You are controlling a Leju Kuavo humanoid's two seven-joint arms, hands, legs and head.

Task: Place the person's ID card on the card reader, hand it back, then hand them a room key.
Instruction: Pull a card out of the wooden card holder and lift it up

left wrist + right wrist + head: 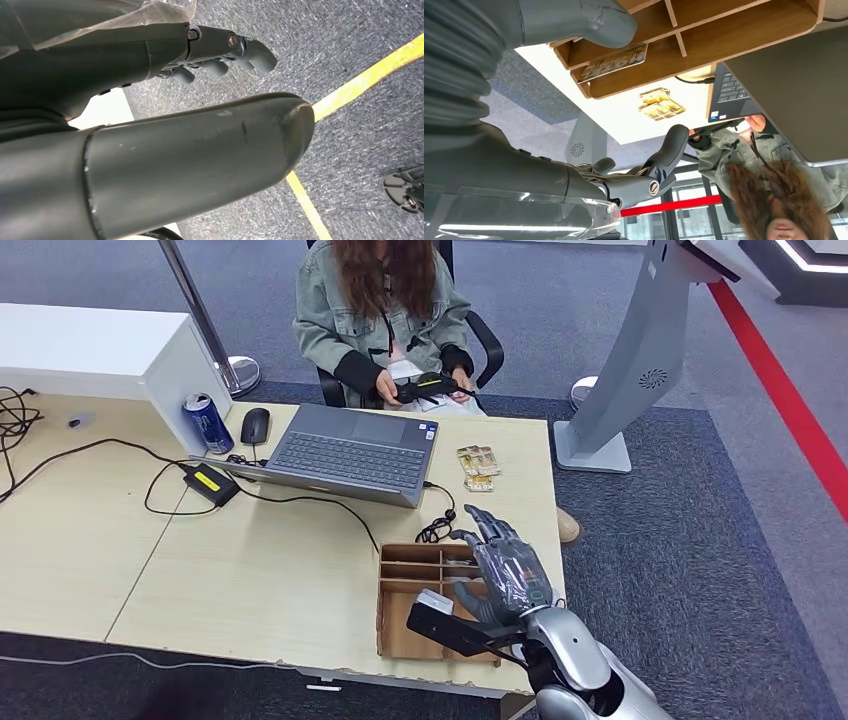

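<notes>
Wooden organiser (392, 632): a low box with thin dividers, standing at the table's near edge, just right of centre; its long side runs away from the robot toward the laptop.
Room key (613, 62): a pale printed card standing on edge in one compartment of the organiser, seen in the right wrist view; its long axis follows the compartment's length.
Cards on table (478, 466): small yellowish cards lying flat between the laptop's right corner and the table's right edge, apart from the organiser.
Right hand (505, 568): above the organiser's right side, fingers spread and pointing away toward the person, nothing held.
Left hand (220, 55): over grey carpet with a yellow line, fingers open, nearly straight; whether it grips anything I cannot tell.
Person (385, 310): seated across the table, holding a dark device in both hands.
Laptop (350, 450): open, lying beyond the organiser, a cable trailing from it.
Open room: bare table (250, 580) left of the organiser; the right edge lies close beside the hand.
</notes>
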